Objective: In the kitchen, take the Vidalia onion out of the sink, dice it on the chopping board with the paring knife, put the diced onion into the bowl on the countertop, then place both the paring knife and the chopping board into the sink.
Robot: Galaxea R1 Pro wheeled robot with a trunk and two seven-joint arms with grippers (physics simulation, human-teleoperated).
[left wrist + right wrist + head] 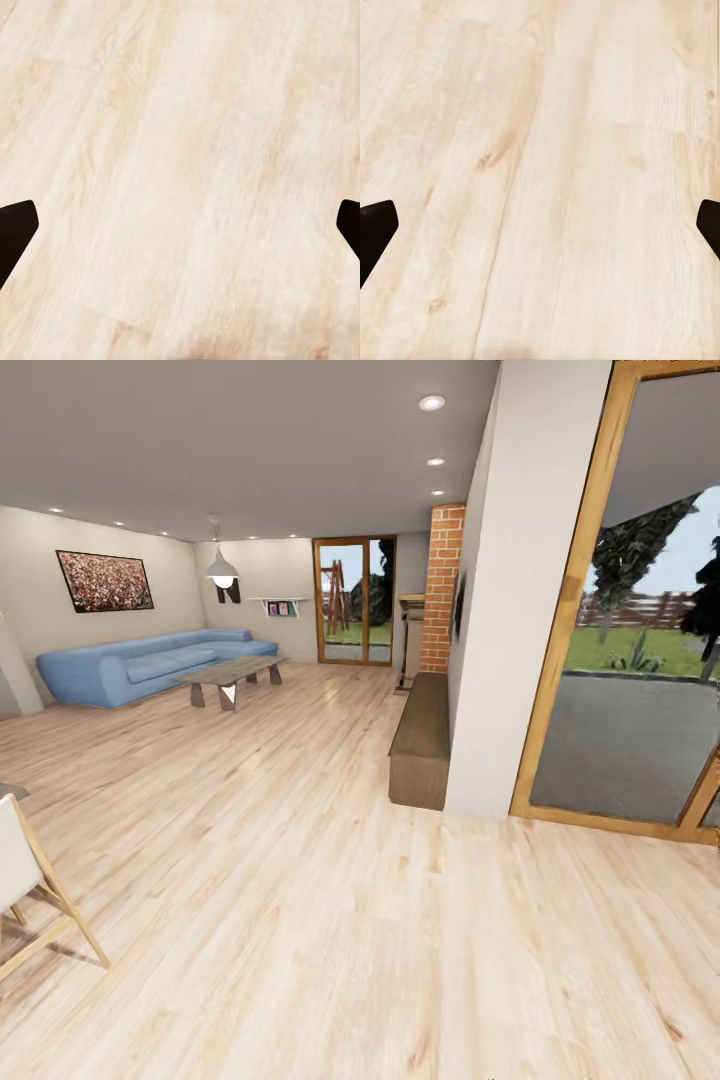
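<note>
The robot is rolling through an open living room, and none of the kitchen things are on screen: where the onion, knife, board and bowl sit cannot be told from here. Pale wood plank floor (300,880) stretches ahead. At ten o'clock, far off, sits a long blue sofa (140,665) with a low grey coffee table (230,675) just in front of it. At one o'clock a dark brown bench (420,745) hugs the white wall (500,660), with a red brick column (442,585) beyond. At three o'clock a wood-framed glass door (620,660) looks onto a lawn. At eight o'clock, close by, a pale chair with light wooden legs (35,900) pokes in.

Both wrist cameras look straight down at planks. The left gripper (180,232) has its dark fingertips (15,229) spread wide apart with nothing between them; the right gripper (540,232) looks the same, fingertips (375,229) wide and empty.

The likely risk now is navigation. Turning sharply could clip that chair, and drifting right could scrape the wall corner or bench. With no kitchen in sight, heading the wrong way would cost time.
</note>
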